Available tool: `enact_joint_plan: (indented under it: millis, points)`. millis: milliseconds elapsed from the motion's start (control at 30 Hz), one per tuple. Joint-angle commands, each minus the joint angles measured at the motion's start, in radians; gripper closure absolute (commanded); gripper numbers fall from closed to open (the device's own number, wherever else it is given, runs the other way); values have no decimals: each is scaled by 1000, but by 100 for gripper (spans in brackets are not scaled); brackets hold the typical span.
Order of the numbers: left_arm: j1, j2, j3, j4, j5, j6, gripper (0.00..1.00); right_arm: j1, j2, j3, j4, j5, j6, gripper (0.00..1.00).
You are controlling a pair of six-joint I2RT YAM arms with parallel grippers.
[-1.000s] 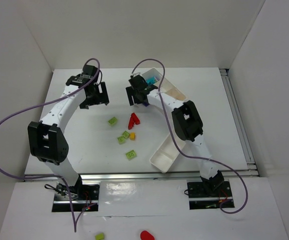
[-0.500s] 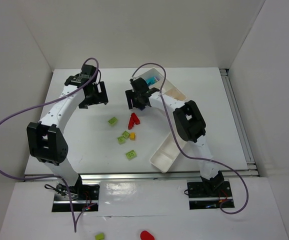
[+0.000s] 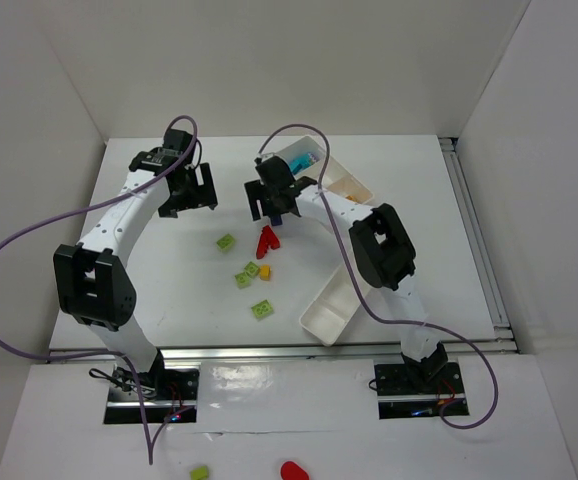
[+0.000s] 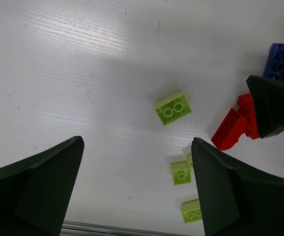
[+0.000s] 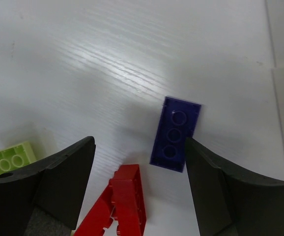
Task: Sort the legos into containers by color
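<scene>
A purple lego (image 5: 176, 133) lies flat on the table, below and between the fingers of my open right gripper (image 5: 139, 147), nearer the right finger. Two red legos (image 5: 125, 204) lie joined just beside it, and a lime green one (image 5: 10, 157) sits to the left. My left gripper (image 4: 137, 142) hangs wide open over bare table, with a lime green lego (image 4: 172, 108) ahead of it and three more (image 4: 182, 173) by its right finger. From above, the right gripper (image 3: 272, 198) hovers beside the far container (image 3: 354, 185), which holds a teal lego (image 3: 300, 160). An orange-yellow lego (image 3: 265, 272) lies mid-table.
A second white container (image 3: 331, 308) lies at an angle near the front edge, right of the loose bricks. A lime brick (image 3: 200, 472) and a red piece (image 3: 291, 469) lie off the table in front of the arm bases. White walls enclose the table.
My right gripper has shifted a little left, away from the far container. Its jaws have stayed open. The left arm has stayed still.
</scene>
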Motion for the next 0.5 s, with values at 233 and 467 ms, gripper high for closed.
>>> enact_joint_plan:
  millis: [233, 467]
  points:
    - [5, -26, 20, 8, 21, 35, 0, 1, 78, 116, -128, 74, 40, 25]
    - [5, -26, 10, 8, 21, 35, 0, -8, 114, 116, -128, 51, 58, 38]
